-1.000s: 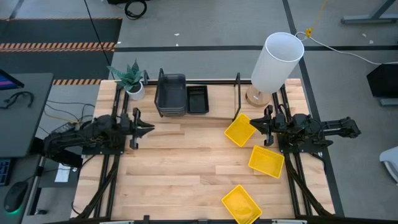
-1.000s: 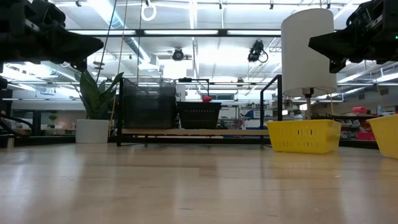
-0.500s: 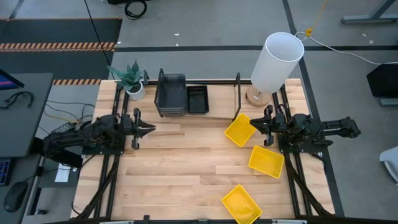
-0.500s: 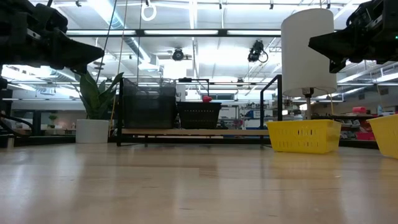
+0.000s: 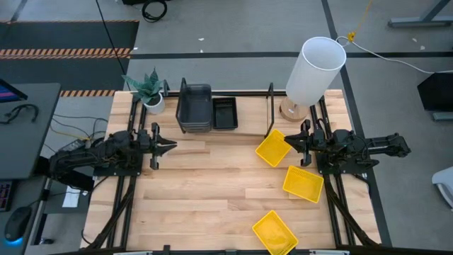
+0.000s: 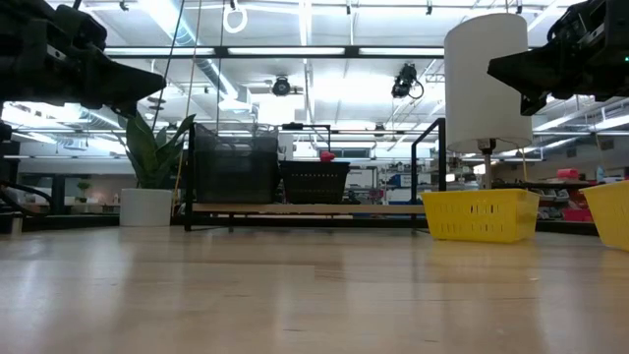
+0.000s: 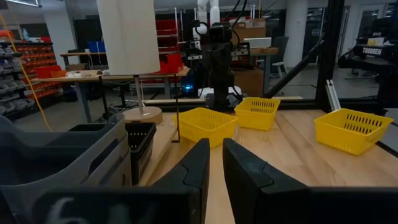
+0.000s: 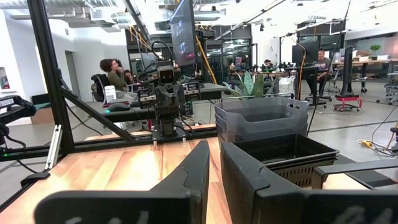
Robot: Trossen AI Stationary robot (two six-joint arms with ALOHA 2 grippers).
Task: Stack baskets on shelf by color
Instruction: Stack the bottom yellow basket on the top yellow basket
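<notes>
The black wire shelf (image 5: 271,99) stands at the table's far edge. On it rest a stack of dark grey baskets (image 5: 194,108) and, to its right, black mesh baskets (image 5: 225,112). Three yellow baskets lie on the table's right half: one near the shelf's right end (image 5: 272,147), one farther right (image 5: 303,183) and one at the near edge (image 5: 274,232). My left gripper (image 5: 172,147) hovers shut and empty, nearer than the grey stack. My right gripper (image 5: 287,144) hovers shut and empty, just right of the first yellow basket.
A tall white cylinder (image 5: 316,67) stands on a round base at the far right corner. A potted plant (image 5: 148,88) stands at the far left corner. Bare wood lies between the arms. People sit beyond the table in the right wrist view (image 8: 115,74).
My left gripper has sunk a little. The baskets and my right gripper have kept still.
</notes>
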